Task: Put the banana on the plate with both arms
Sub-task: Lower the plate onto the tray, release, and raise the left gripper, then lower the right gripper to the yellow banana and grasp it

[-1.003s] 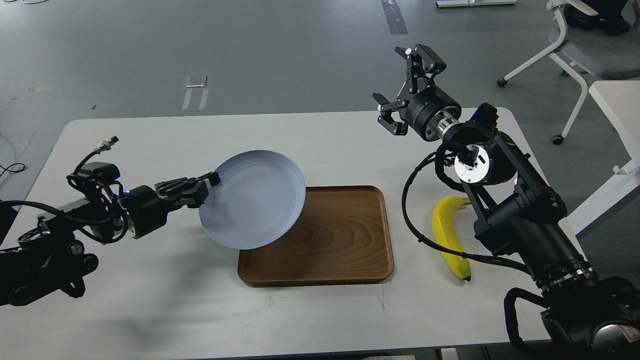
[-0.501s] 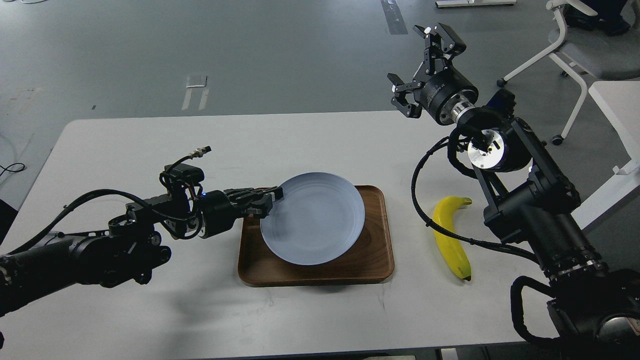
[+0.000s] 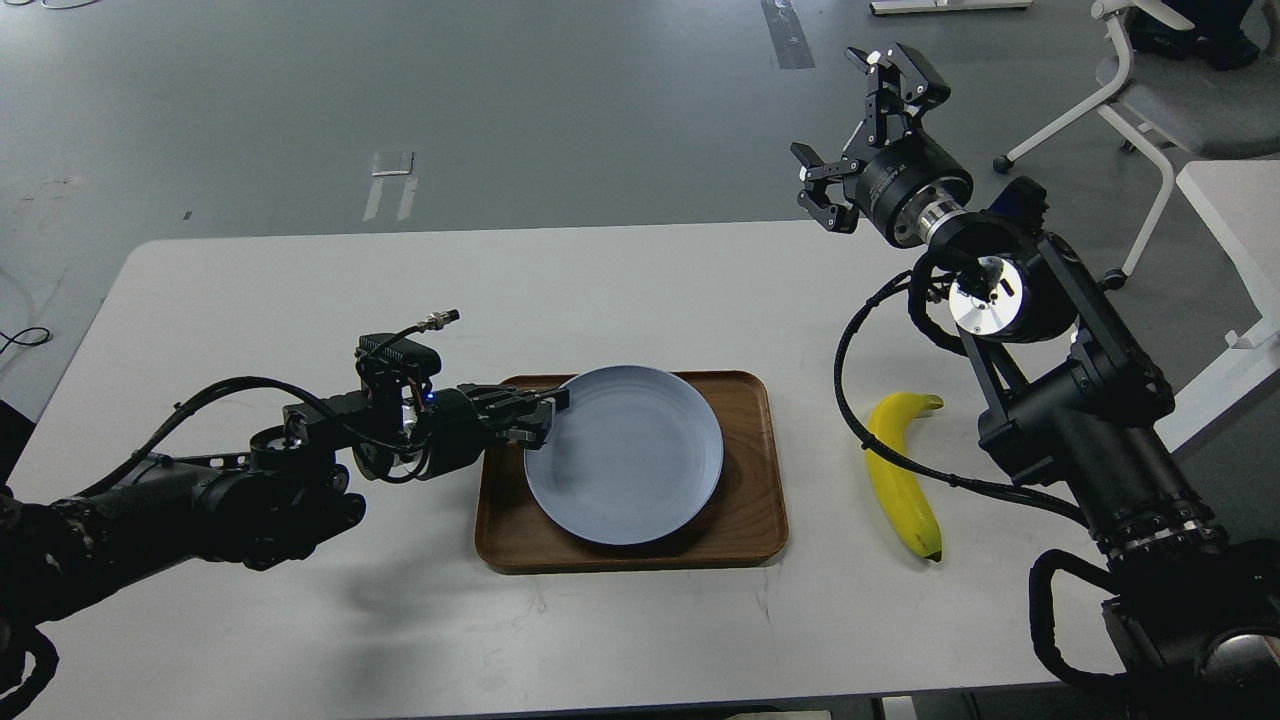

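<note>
The pale blue-grey plate (image 3: 625,455) lies on the brown wooden tray (image 3: 745,520) in the middle of the table. My left gripper (image 3: 548,412) reaches in from the left and is shut on the plate's left rim. The yellow banana (image 3: 900,480) lies on the white table right of the tray, dark tip toward me. My right gripper (image 3: 865,120) is open and empty, raised high above the table's far right edge, well away from the banana.
The white table (image 3: 300,300) holds the tray and the banana. My right arm's black cable (image 3: 850,400) loops down close to the banana's left side. A white chair (image 3: 1150,90) stands on the floor at the far right.
My left gripper has carried the plate from tilted in the air rightward and down onto the tray, where it now lies flat. My right gripper has risen and moved right, still open.
</note>
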